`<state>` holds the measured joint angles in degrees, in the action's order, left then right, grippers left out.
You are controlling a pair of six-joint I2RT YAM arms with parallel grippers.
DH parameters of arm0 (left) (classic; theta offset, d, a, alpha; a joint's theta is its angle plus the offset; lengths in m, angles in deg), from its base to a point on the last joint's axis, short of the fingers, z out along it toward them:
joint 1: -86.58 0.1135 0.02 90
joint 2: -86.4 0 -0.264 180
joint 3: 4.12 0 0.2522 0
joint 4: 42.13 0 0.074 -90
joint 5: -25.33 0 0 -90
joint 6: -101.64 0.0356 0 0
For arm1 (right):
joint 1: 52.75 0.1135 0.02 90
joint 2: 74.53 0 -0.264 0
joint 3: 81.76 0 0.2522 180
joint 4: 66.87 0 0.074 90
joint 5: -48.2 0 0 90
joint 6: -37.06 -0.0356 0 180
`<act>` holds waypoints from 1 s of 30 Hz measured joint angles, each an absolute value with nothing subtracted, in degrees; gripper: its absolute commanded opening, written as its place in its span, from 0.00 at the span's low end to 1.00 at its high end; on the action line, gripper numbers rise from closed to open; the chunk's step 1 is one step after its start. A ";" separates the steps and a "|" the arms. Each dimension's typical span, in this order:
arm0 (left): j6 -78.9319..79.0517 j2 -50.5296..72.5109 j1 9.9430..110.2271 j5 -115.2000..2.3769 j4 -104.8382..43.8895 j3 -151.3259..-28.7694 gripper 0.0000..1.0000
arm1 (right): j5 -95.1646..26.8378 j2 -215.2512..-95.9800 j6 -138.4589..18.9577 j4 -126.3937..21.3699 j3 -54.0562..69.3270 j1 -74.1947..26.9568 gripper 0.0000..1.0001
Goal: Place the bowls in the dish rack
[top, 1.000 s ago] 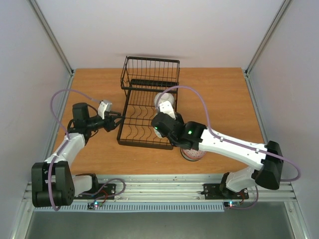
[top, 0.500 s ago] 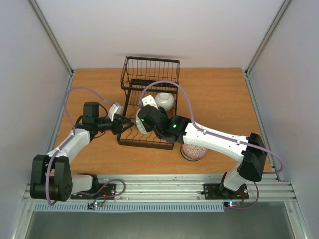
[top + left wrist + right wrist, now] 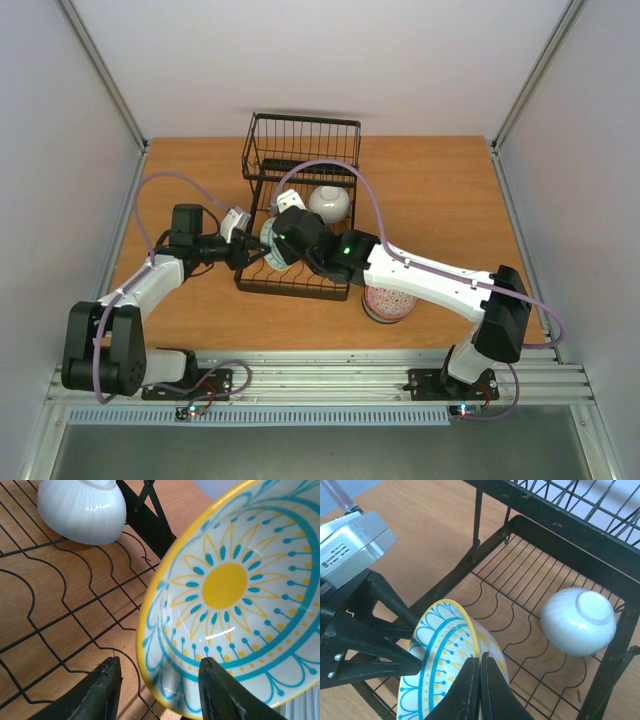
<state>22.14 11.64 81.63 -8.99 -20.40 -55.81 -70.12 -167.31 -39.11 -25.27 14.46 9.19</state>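
Observation:
The black wire dish rack [image 3: 300,150] stands at mid-table. My right gripper [image 3: 280,245] reaches over its near left part, shut on the rim of a blue-and-white bowl with a yellow centre [image 3: 267,243], held tilted on edge. In the right wrist view the closed fingers [image 3: 480,672] pinch that bowl's rim [image 3: 445,665]. My left gripper [image 3: 248,252] is open at the rack's left side. In the left wrist view [image 3: 160,692] the bowl's lower rim [image 3: 240,590] lies between its fingers. A white bowl [image 3: 330,203] lies in the rack [image 3: 82,510] [image 3: 578,621].
A pink-red patterned bowl [image 3: 388,304] sits on the table just right of the rack's near corner, partly under my right arm. The rack's taller basket end is at the far side. Curved slot wires [image 3: 60,625] lie below the held bowl.
My right arm has carried the yellow-centred bowl leftward over the rack toward my left gripper. My left gripper has moved right to the rack's edge, up to the bowl.

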 measured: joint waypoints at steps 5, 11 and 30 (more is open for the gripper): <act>22.12 11.20 81.57 -9.21 -20.40 -56.40 0.41 | -68.42 -167.96 -39.11 -25.71 14.46 9.19 0.01; 21.38 10.96 81.57 -10.41 -20.19 -56.55 0.01 | -66.54 -169.08 -39.11 -26.12 14.46 9.19 0.01; 24.79 12.64 82.66 -7.16 -17.67 -56.62 0.01 | -52.90 -155.94 -42.26 -37.38 -0.87 6.24 0.75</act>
